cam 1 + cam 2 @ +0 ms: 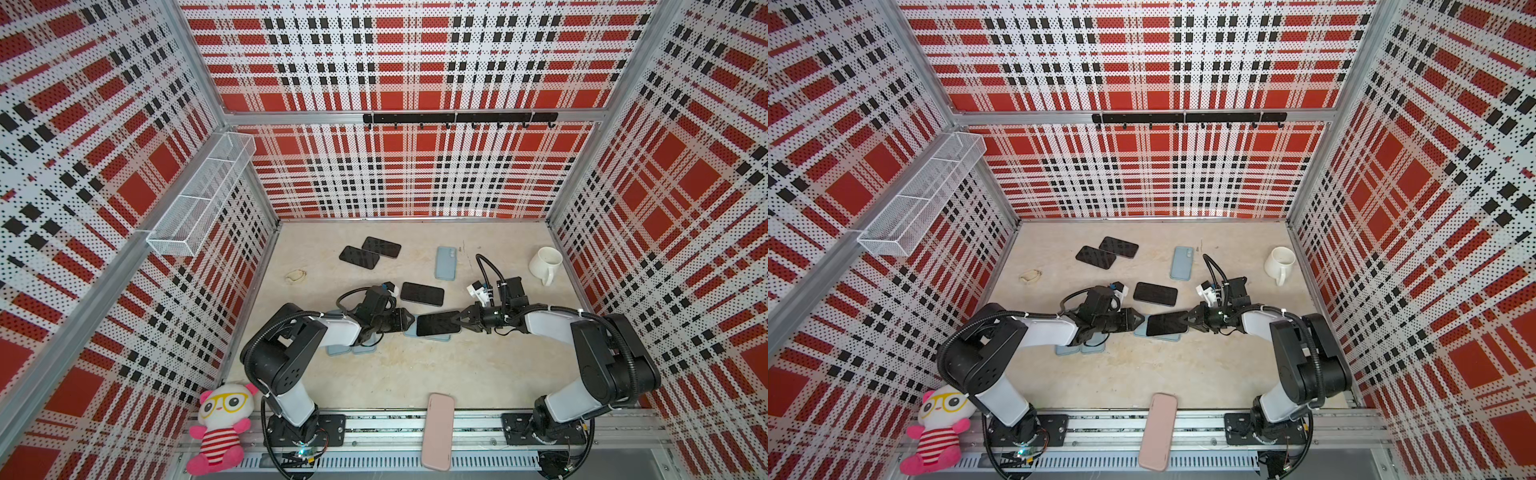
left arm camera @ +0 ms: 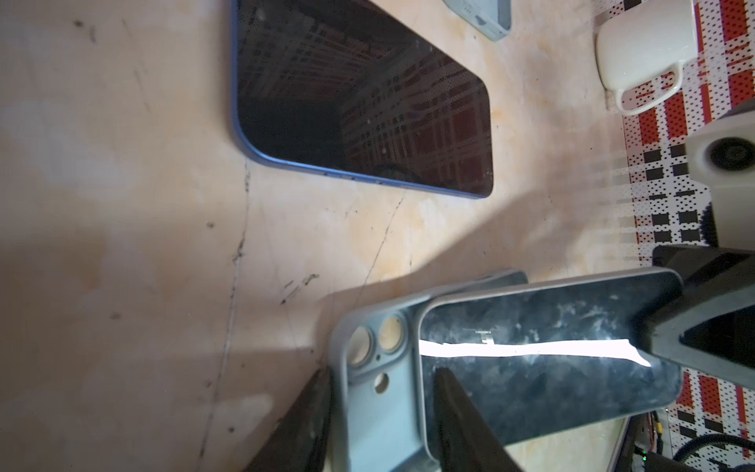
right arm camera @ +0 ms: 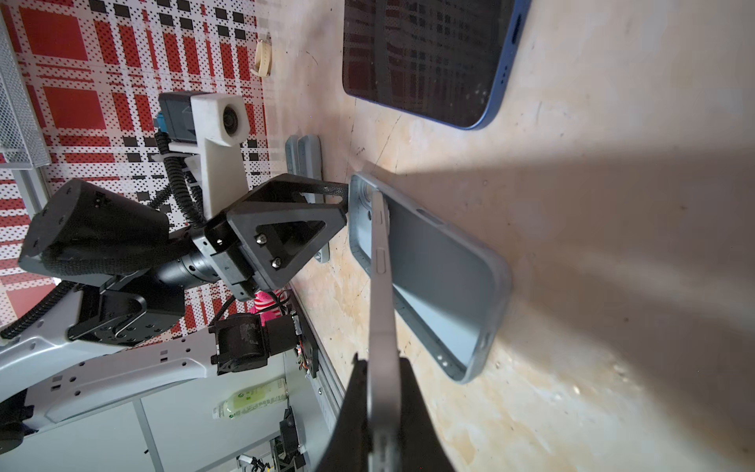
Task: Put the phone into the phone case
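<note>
Right wrist view: your right tool [image 3: 382, 363] clamps the phone [image 3: 382, 265], tilted lengthwise over the case [image 3: 441, 278]; left tool [image 3: 346, 202] grip I cannot tell.

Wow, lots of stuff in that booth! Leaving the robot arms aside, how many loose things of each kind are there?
phones, screen up: 4
light blue phone cases: 4 (one lies face down, contents hidden)
pink phone case: 1
white mug: 1
plush toy: 1
small beige item: 1
Total: 12
</note>
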Robot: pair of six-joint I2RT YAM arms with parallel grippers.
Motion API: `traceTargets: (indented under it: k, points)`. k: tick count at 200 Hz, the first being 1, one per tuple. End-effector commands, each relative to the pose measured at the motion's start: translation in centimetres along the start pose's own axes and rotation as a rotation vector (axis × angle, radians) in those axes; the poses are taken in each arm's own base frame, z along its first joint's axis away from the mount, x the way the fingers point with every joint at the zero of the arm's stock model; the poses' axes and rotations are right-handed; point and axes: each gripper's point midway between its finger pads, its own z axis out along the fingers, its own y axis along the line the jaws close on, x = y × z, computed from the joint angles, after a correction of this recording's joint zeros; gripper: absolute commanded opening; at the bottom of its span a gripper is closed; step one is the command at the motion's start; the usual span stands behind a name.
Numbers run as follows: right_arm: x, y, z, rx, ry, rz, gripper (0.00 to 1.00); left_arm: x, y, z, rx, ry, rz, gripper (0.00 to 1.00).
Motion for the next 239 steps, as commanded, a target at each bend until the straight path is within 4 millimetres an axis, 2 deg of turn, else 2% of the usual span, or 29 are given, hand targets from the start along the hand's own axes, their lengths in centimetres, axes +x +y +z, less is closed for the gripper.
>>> traceTargets:
  k: [1,29,100,135,187,222,239]
  points:
    - [0.2,-0.7,1.2,0.015,0.013,-0.002,0.00,0.9,-0.5,0.7,0.024,0.043,-0.013,0.45]
    - [0.4,-0.9,2.0,0.009,0.020,0.013,0.00,1.5,-0.2,0.8,0.015,0.053,-0.030,0.45]
    - [1.0,-1.6,3.1,0.003,0.005,0.075,0.00,3.3,-0.8,-0.7,0.029,0.031,-0.101,0.42]
    - [1.0,-1.9,3.1,0.014,-0.002,0.086,0.00,3.4,-1.7,-1.5,0.049,0.003,-0.129,0.39]
    - [1.1,-2.0,3.1,0.018,0.002,0.088,0.00,3.6,-5.0,-1.5,0.156,-0.013,-0.156,0.37]
    - [1.4,-2.4,3.0,0.055,0.026,0.068,0.00,3.1,-5.3,-1.5,0.158,-0.029,-0.144,0.37]
    - [1.3,-2.9,2.8,0.106,0.036,0.052,0.00,2.7,-4.8,-1.5,0.122,-0.040,-0.125,0.37]
